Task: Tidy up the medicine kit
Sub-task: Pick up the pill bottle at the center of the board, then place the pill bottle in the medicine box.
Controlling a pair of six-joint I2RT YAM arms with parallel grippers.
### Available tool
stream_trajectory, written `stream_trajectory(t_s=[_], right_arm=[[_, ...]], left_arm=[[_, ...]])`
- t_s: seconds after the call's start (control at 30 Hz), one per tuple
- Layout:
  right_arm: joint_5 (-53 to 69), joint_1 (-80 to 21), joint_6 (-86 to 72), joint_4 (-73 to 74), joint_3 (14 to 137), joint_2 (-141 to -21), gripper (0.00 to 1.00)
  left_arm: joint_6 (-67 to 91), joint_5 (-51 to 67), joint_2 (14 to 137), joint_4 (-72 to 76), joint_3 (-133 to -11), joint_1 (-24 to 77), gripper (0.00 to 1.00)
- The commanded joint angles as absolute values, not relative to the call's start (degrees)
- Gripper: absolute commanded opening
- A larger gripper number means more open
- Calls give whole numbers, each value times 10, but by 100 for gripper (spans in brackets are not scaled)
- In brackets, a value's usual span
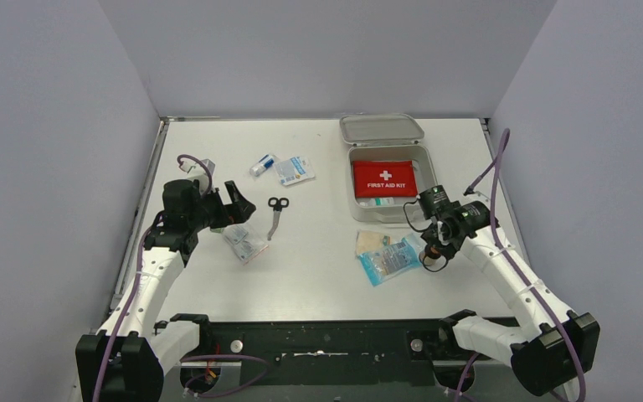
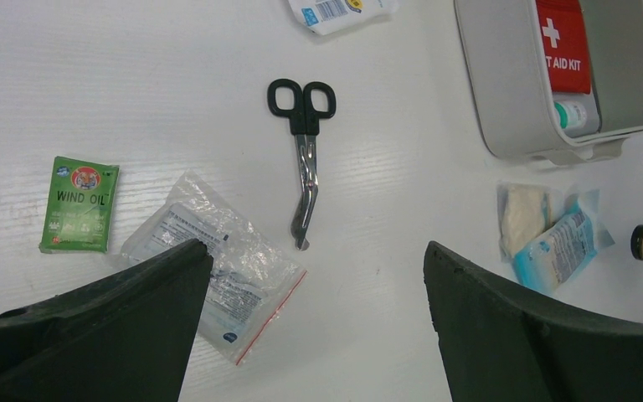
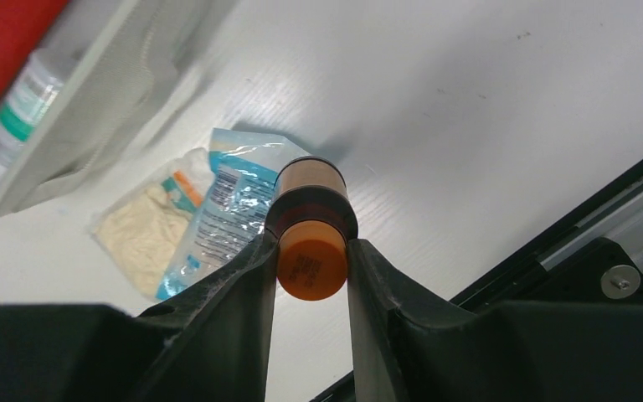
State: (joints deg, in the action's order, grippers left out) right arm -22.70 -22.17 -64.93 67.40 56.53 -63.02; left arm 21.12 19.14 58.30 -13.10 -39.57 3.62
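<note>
My right tool (image 3: 311,249) pinches the amber bottle (image 3: 310,188) at its orange-capped neck, and my left tool (image 2: 314,251) hangs spread. The medicine kit (image 1: 429,180) lies open near the far right corner of the worktop (image 1: 318,276). I'd carry the bottle level and lower it beside the red pouch (image 1: 384,177).

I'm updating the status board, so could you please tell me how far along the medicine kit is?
Done: red pouch and a white bottle lie inside the open medicine kit. In hand: right pincer grips an orange-capped amber bottle. Remaining: scissors, Wind Oil box, zip bag and blue packets on the table; left pincer open.
</note>
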Motion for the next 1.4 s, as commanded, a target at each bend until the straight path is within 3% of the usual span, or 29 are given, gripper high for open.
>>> stream_trajectory(t_s=[0.0, 0.6, 1.0, 1.37], right_arm=[[-249, -223, -612, 650, 623, -618, 1], [-37, -151, -331, 295, 698, -696, 0], [-204, -140, -213, 305, 740, -811, 0], [-280, -161, -202, 307, 737, -892, 0]], left_arm=[[192, 230, 570, -112, -399, 41, 97], [177, 246, 564, -115, -393, 45, 97], [180, 249, 565, -108, -388, 49, 97], [178, 243, 560, -113, -391, 49, 97]])
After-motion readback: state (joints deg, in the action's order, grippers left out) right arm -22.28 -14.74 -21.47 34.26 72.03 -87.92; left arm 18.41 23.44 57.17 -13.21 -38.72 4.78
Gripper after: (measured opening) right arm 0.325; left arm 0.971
